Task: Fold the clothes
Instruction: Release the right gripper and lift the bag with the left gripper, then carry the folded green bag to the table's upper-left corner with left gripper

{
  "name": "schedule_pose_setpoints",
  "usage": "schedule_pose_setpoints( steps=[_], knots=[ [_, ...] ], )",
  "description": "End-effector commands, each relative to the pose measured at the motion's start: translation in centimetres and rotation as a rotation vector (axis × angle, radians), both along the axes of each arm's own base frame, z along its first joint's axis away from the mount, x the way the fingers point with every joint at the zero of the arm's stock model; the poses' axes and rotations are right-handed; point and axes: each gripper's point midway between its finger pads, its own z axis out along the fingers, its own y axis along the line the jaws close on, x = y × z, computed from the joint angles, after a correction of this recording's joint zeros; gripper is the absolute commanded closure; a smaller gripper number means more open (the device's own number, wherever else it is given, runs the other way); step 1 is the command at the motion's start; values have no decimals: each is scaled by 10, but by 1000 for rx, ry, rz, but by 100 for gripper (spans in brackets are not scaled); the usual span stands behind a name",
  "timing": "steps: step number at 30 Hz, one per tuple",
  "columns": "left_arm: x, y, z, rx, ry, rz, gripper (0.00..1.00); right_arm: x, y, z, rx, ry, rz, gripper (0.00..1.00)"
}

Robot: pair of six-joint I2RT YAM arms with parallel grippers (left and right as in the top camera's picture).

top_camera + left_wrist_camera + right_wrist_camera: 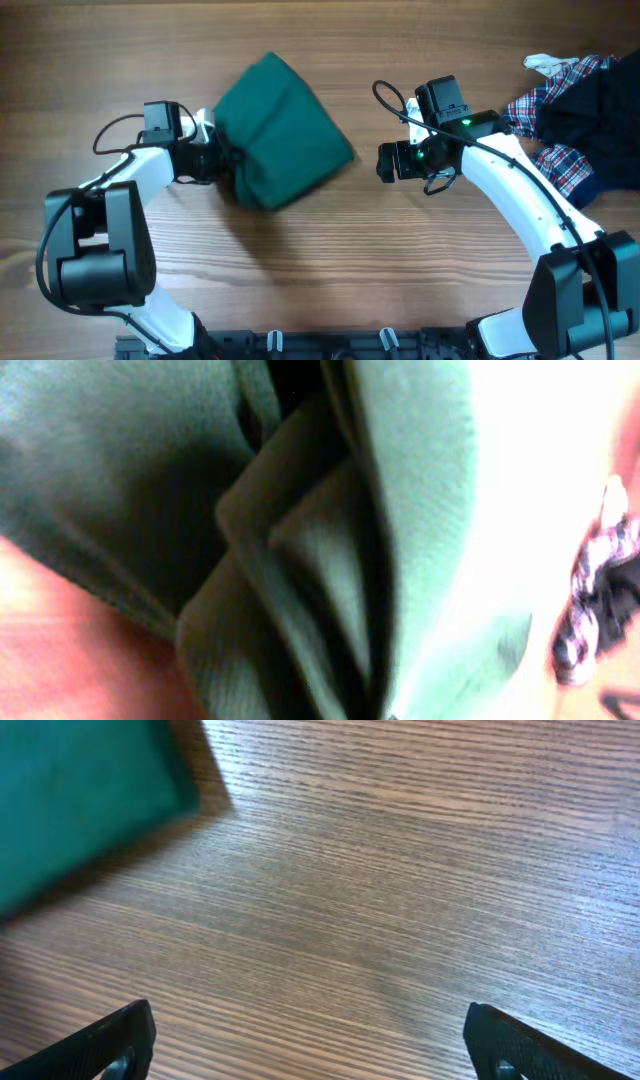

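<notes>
Wooden table (330,250) with green garment (285,130), plaid shirt (558,165), navy garment (600,100)

Loads of room across the near side of the table (390,265); blocked centre-left by green garment (285,130), far right by plaid shirt (562,165).

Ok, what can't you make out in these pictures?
- Left jaws: in the overhead view their tips are hidden in the green garment; the left wrist view shows only blurred folds.
- Plaid shirt and dark garment: cut off by the overhead view's right edge, partly under the right arm.
- Right jaws: only the tips show at the right wrist view's bottom edge.
</notes>
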Motion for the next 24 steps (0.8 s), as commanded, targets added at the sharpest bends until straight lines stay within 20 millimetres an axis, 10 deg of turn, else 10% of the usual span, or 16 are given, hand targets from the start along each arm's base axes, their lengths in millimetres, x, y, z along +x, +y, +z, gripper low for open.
schedule_pose_setpoints(
  steps=[1,7,13,24],
  knots=[
    [35,51,1,114,-71,197,96,-1,0,0,-9,-8,19,0],
    [67,140,17,202,-166,566,96,-5,-1,-1,-12,7,17,0],
    [59,224,27,214,-190,841,96,-9,-2,-2,-17,25,15,0],
    [119,216,45,88,-283,712,96,-15,-4,-3,-21,55,-4,0]
  ],
)
